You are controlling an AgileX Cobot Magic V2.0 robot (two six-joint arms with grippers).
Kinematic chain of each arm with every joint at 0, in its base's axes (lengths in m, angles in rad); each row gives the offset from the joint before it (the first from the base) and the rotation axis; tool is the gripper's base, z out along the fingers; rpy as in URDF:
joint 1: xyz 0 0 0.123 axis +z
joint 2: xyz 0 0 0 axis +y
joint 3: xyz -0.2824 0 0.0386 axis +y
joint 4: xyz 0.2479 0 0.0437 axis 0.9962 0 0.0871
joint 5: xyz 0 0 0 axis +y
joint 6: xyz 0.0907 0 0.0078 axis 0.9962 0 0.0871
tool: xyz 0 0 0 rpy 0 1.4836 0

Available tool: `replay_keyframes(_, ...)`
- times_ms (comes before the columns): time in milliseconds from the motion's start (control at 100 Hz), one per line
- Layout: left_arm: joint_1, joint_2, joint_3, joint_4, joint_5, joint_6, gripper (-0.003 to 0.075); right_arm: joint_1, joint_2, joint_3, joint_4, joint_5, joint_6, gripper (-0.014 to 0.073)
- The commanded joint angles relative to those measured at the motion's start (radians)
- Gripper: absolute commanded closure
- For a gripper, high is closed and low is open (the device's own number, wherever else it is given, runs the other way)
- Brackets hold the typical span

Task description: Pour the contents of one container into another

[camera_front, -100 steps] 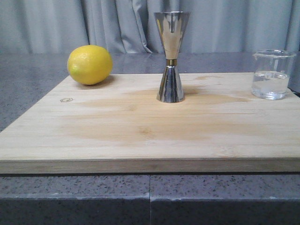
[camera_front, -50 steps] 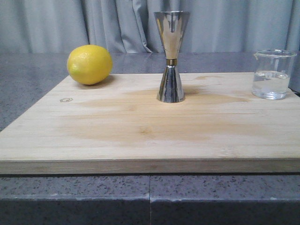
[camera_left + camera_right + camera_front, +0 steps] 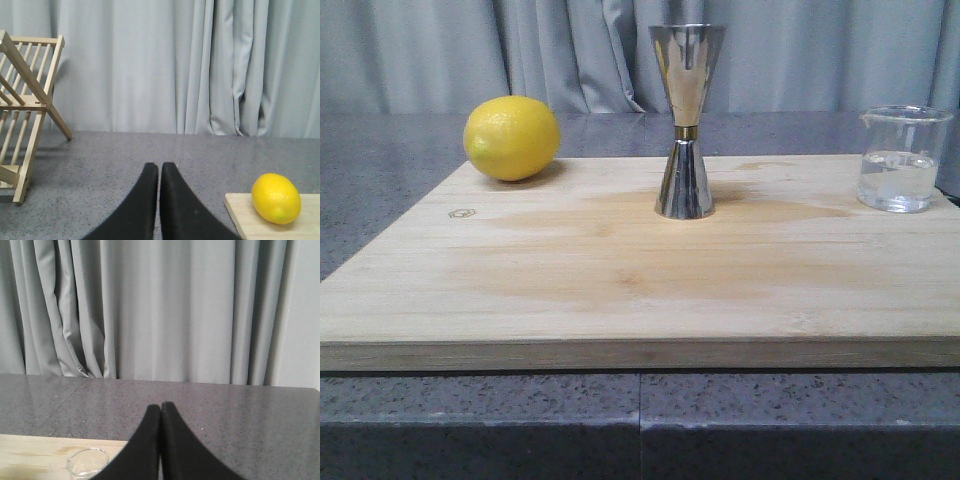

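Task not begun: beaker (image 3: 902,160) holds liquid, untouched, ahead of and below the closed, empty right pincer (image 3: 160,407); jigger (image 3: 686,120) stands unfilled; left pincer (image 3: 159,167) closed, empty.

Front view: neither arm nor gripper appears in frame.

Left wrist view: left gripper (image 3: 159,167) visible as two black fingers (image 3: 142,210) rising from the lower edge of the picture. They taper to rounded tips that meet, with only a thin dark seam between them. Jaws closed, nothing held between them. The fingers point level, forward over the surface; they do not touch it.

Right wrist view: right gripper (image 3: 161,407) shows the same form, two black fingers (image 3: 180,452) converging to a joined tip. Jaws pressed together, nothing gripped. Pose level, pointing forward.

Arm links and wrists lie out of view in all pictures.
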Motion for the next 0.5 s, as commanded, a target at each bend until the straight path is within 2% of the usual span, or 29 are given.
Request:
replay_keyframes(0, -0.001, 0.093, -0.106, 0.016, 0.005, -0.002, 0.0739, -0.003, 0.09, -0.105, -0.015, -0.008, -0.003, 0.0666)
replay_keyframes(140, -0.001, 0.189, -0.201, 0.014, 0.076, -0.002, 0.0739, -0.003, 0.183, -0.197, -0.021, 0.06, -0.003, 0.0666)
replay_keyframes(490, -0.001, 0.233, -0.211, 0.014, 0.053, -0.002, 0.0739, -0.003, 0.217, -0.21, -0.021, 0.077, -0.003, 0.0666)
